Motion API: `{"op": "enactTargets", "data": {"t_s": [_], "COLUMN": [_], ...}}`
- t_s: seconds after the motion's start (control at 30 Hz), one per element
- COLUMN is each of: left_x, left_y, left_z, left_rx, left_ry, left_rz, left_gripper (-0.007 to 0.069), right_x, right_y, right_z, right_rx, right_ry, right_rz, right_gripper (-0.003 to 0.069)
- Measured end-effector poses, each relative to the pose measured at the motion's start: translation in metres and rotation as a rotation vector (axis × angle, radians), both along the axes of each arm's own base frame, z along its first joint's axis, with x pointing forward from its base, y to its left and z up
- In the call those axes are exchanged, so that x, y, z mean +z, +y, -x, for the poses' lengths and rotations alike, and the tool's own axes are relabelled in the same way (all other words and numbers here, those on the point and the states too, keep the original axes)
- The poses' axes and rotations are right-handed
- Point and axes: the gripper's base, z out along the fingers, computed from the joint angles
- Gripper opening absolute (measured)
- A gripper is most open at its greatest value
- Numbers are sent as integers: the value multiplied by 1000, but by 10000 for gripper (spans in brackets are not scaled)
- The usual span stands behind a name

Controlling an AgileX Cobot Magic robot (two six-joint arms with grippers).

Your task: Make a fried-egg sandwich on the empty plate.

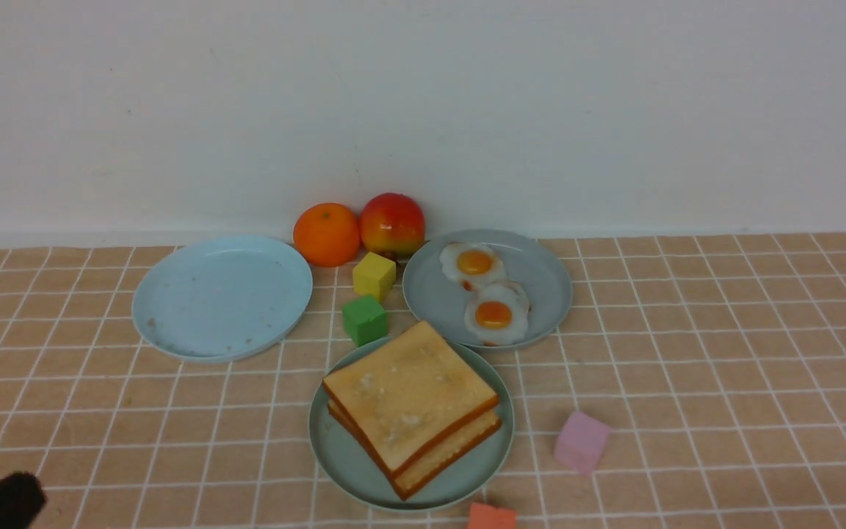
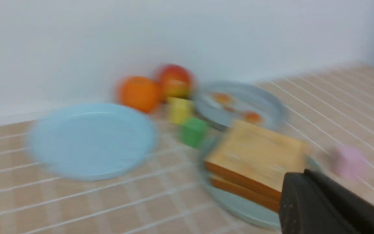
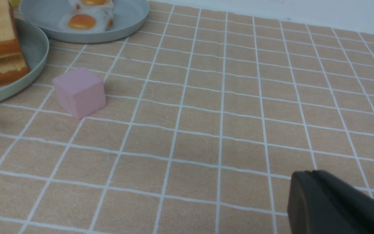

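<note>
Front view shows the two toast slices (image 1: 412,400) stacked on the mint-green plate (image 1: 342,455) near the front edge, corners aimed toward the wall like a diamond, with no longer axis since they are square. Two fried eggs (image 1: 485,292) lie in a row on the grey-blue plate (image 1: 548,283) just behind; the pale blue plate (image 1: 221,297) sits bare to the left, and wide open tablecloth (image 1: 724,367) spreads to the right beyond the pink cube (image 1: 581,441). Left gripper (image 2: 307,195) and right gripper (image 3: 317,195) are both clenched on nothing, each clear of the plates.
</note>
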Motion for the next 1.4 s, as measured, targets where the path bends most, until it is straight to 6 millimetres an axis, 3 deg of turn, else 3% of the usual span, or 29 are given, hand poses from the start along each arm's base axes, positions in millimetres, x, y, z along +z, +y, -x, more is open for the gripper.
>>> {"op": "enactTargets", "data": {"t_s": [0.17,0.4,1.4], "left_x": [-30,-52,-52], "left_y": [17,18,17], "left_z": [3,7,7], "left_rx": [275,312,311], "left_ry": [46,274,278], "left_rz": [44,54,59], "left_gripper": [-13,-13,-13], "right_x": [0,0,0], "right_y": [0,0,0], "right_z": [0,0,0], "right_rx": [0,0,0], "right_ry": [0,0,0], "right_rz": [0,1,1], "right_gripper": [7,15,57]}}
